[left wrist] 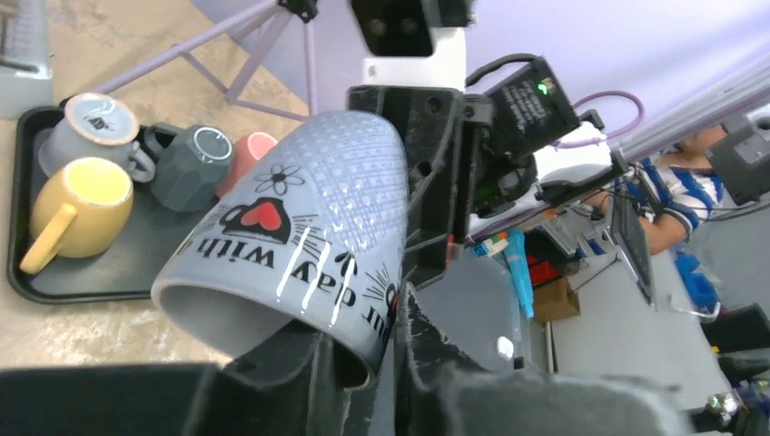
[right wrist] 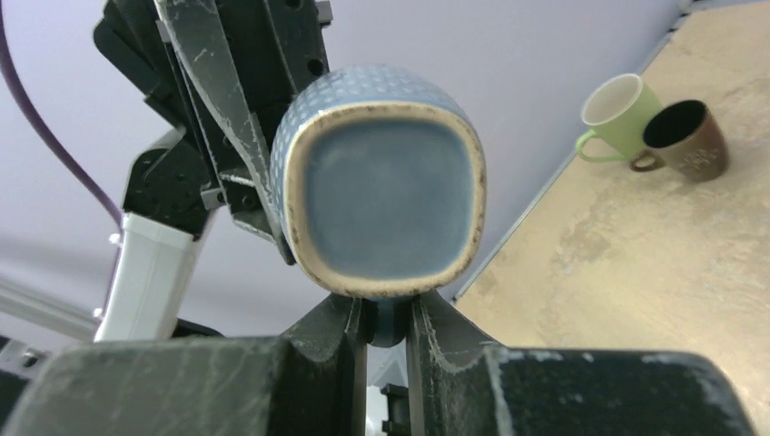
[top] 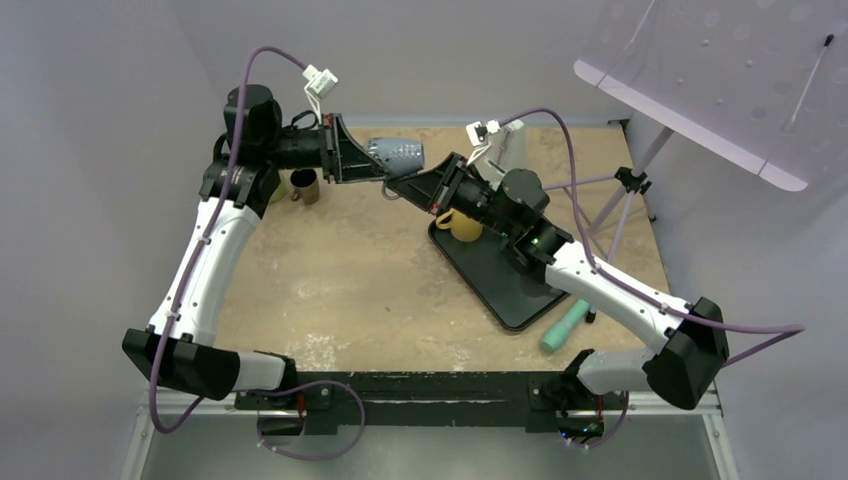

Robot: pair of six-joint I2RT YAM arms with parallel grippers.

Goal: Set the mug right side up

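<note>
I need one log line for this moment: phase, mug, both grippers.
phase: two-arm hold | mug: sideways, airborne | left gripper: shut on rim | right gripper: shut on mug, apparently handle

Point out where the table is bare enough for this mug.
Widest bare patch for the mug: the table centre, between the left arm and the tray. Crowded: the tray's far end, packed with mugs, and the far-left corner with the green mug and brown mug.

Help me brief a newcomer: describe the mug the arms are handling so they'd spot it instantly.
Above the far side of the table, the left gripper and right gripper hold a blue-grey mug sideways in mid-air. Unlike the yellow mug on the black tray or the green mug and brown mug, it bears a red heart and black lettering.
</note>
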